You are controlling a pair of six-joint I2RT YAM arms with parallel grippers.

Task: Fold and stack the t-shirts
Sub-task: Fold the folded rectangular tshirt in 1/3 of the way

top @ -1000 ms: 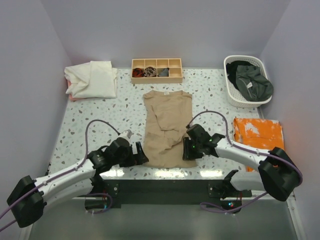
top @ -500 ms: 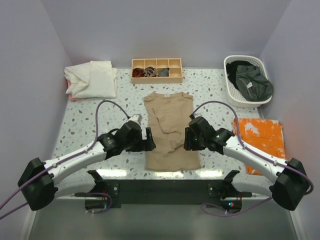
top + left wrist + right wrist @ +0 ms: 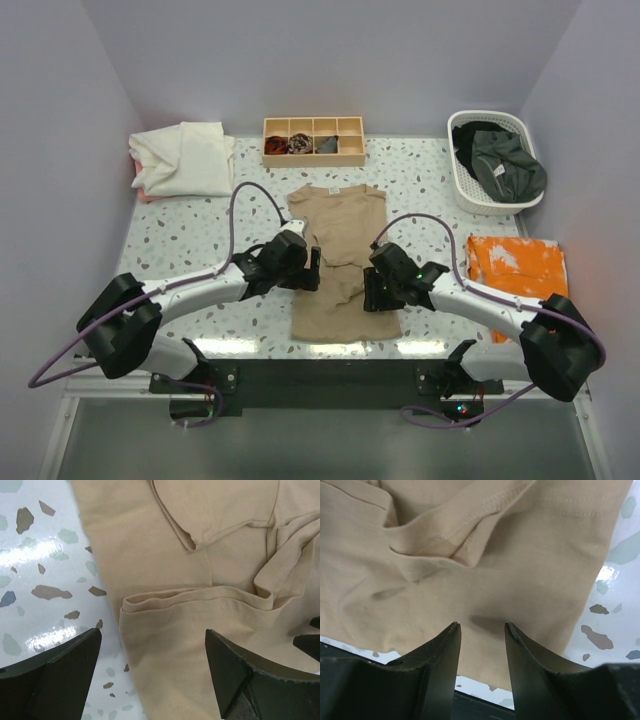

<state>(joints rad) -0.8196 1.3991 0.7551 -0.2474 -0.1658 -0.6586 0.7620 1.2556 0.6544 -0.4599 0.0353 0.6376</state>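
A tan-beige t-shirt (image 3: 338, 262) lies lengthwise in the table's middle, sleeves folded in, with creases across its middle. My left gripper (image 3: 314, 270) is open over its left edge; in the left wrist view the shirt's edge runs between the wide-apart fingers (image 3: 65, 670). My right gripper (image 3: 371, 291) is open over the shirt's lower right part; in the right wrist view the shirt (image 3: 485, 555) lies under the fingertips (image 3: 451, 635), nothing between them. A cream-white shirt (image 3: 185, 157) lies folded at the back left. Dark green shirts (image 3: 500, 165) sit in a white basket (image 3: 462, 190).
A wooden divided tray (image 3: 313, 140) with small dark items stands at the back centre. An orange and white cloth (image 3: 518, 268) lies at the right, next to my right arm. The table's near edge (image 3: 320, 348) runs just below the tan shirt's hem.
The left gripper has moved away from the near edge toward the shirt's middle, up and right. The shirt's lower part now lies flatter.
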